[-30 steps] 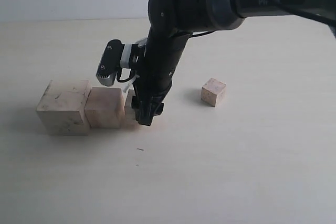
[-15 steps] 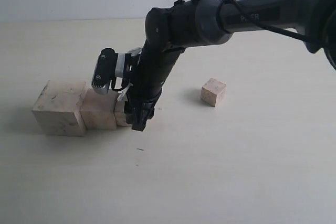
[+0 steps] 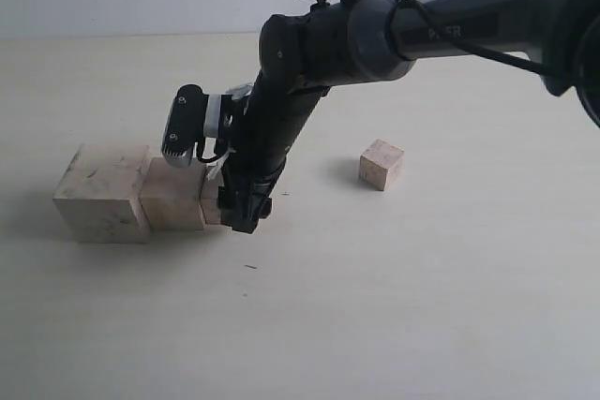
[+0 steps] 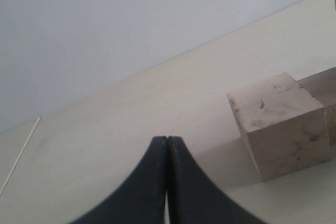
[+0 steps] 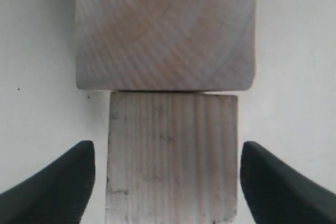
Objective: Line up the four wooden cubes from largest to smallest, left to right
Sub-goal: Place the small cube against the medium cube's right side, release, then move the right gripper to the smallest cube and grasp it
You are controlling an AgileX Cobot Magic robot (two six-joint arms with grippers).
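The right gripper (image 3: 240, 217) is reaching down to the table (image 3: 394, 306) with its jaws standing apart, and in the right wrist view (image 5: 167, 153) its two dark fingers (image 5: 63, 182) are flanking the third-largest cube (image 5: 172, 129), with a strip of bare table showing on each side, so they are not pressing on it. That cube (image 3: 210, 205) is sitting flush against the second-largest cube (image 5: 165, 30), the two faces meeting along a straight seam. In the exterior view the second-largest cube (image 3: 173, 196) is in turn touching the largest cube (image 3: 101, 194), which is lying furthest left and showing dark scuff marks on its faces; the three are forming one row that is stepping down in size toward the right. The smallest cube (image 3: 381, 164) is resting alone, well apart to the right of the row and a little further back. The right arm (image 3: 309, 63) is coming in from the upper right and bending down over the row's right end, its wrist camera (image 3: 186, 128) hanging above the second-largest cube. The left gripper (image 4: 167, 142) is holding its fingers pressed together with nothing between them, pointing past the scuffed largest cube (image 4: 278, 124).
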